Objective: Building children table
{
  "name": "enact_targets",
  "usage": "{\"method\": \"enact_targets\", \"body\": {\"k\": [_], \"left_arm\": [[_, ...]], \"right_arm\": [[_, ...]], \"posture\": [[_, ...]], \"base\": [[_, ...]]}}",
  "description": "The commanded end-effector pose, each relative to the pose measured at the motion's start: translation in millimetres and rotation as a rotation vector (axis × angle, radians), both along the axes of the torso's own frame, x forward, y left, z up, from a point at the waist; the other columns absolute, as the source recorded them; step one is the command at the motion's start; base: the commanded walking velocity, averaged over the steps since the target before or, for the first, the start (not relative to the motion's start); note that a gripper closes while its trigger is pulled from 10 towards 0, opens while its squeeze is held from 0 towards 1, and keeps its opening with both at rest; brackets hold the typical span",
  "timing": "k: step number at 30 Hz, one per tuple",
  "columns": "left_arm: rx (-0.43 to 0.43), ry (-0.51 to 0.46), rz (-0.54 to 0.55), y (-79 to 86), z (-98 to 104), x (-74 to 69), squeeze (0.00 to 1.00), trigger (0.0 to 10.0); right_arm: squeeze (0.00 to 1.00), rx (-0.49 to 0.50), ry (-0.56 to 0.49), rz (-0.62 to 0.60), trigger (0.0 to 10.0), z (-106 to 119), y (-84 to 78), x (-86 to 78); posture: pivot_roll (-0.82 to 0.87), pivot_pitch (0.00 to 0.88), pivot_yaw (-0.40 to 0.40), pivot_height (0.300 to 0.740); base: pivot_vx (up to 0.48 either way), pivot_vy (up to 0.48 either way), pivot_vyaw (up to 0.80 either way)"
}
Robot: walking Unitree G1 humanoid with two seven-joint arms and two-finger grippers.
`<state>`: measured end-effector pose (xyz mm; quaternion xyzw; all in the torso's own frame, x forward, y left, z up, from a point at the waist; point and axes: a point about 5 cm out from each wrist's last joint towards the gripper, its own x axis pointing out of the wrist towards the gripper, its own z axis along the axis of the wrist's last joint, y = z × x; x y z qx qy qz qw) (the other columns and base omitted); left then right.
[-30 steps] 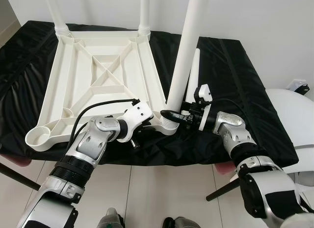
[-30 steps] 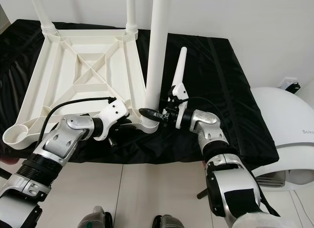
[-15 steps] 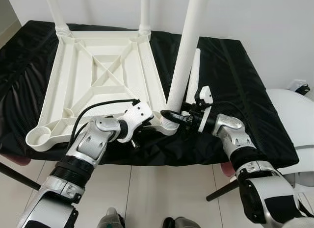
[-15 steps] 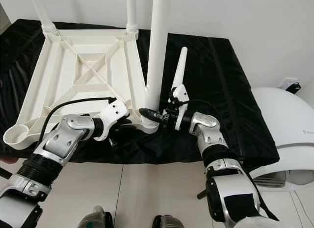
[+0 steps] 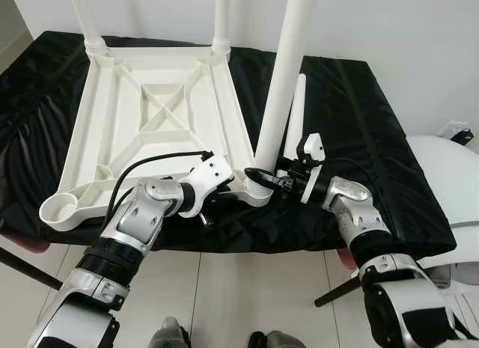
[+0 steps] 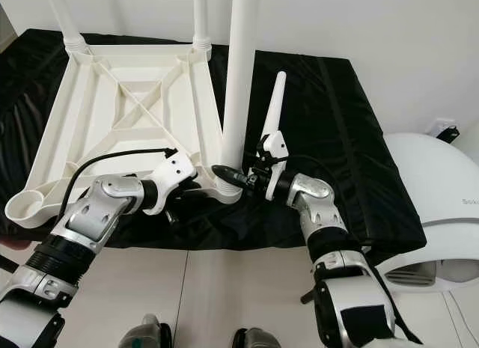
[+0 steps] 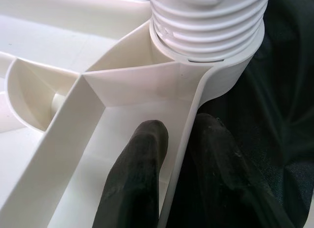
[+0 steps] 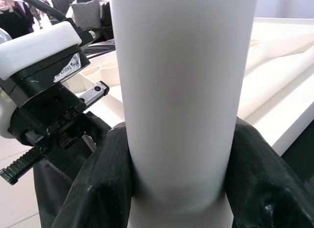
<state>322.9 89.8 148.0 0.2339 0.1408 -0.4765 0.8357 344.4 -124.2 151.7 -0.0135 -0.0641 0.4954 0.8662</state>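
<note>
The white table frame [image 5: 150,108] lies upside down on the black cloth. Two legs [image 5: 220,15] stand at its far corners. A third white leg [image 5: 281,78] stands upright in the near right corner socket [image 7: 208,22]. My right gripper [image 5: 258,174] is shut around this leg's base, and its fingers [image 8: 98,179] press both sides of the tube [image 8: 184,90]. My left gripper [image 5: 217,194] is shut on the frame's near rim beside that socket, with one finger [image 7: 132,179] inside the rim and one outside. A loose leg [image 5: 296,112] lies on the cloth behind the right gripper.
The near left corner socket [image 5: 61,208] holds no leg. The black-covered table [image 5: 359,123] drops off at its front edge to a tiled floor. A white rounded appliance [image 5: 449,183] stands at the right, and a dark chair leg [image 5: 340,288] slants below.
My right forearm has shifted slightly while its gripper keeps hold of the leg's base. The left gripper, the frame and the legs stand as before.
</note>
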Motion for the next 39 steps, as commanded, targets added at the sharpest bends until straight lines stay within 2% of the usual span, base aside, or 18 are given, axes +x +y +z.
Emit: {"method": "enact_targets", "body": {"k": [1,11,25,29,35,36,39], "left_arm": [[-0.029,-0.085,0.078,0.2,12.5,4.5,0.00,10.0],[-0.042,-0.072,0.123,0.4,8.5,2.5,0.00,10.0],[-0.040,-0.064,0.135,1.6,7.3,2.1,0.00,10.0],[-0.037,-0.068,0.138,3.0,9.2,3.5,0.00,10.0],[-0.034,-0.070,0.136,3.0,9.7,3.7,0.00,10.0],[-0.029,-0.073,0.132,3.0,10.0,4.1,0.00,10.0],[-0.028,-0.074,0.131,3.1,10.1,4.3,0.00,10.0]], "right_arm": [[0.00,0.033,-0.012,-0.012,10.0,3.3,6.8,-0.6],[0.00,0.087,-0.036,-0.247,10.0,1.7,15.8,-4.5],[0.00,0.124,-0.068,-0.392,10.0,-1.3,33.3,-20.4],[0.00,0.133,-0.101,-0.512,10.0,0.0,43.5,-28.3],[0.00,0.134,-0.081,-0.543,10.0,-1.6,45.1,-31.7],[1.00,0.140,-0.050,-0.523,10.0,-3.8,41.0,-31.0],[1.00,0.137,-0.054,-0.520,10.0,-2.9,39.0,-30.8]], "posture": [[0.08,0.080,-0.049,0.740],[0.08,0.087,-0.043,0.740],[0.09,0.091,-0.043,0.740],[0.08,0.088,-0.042,0.740],[0.08,0.084,-0.041,0.740],[0.08,0.083,-0.042,0.740],[0.08,0.081,-0.041,0.740]], "base": [[0.000,0.000,0.00],[0.000,0.000,0.00],[0.000,0.000,0.00],[0.000,0.000,0.00],[0.000,0.000,0.00],[0.000,0.000,0.00],[0.000,0.000,0.00]]}}
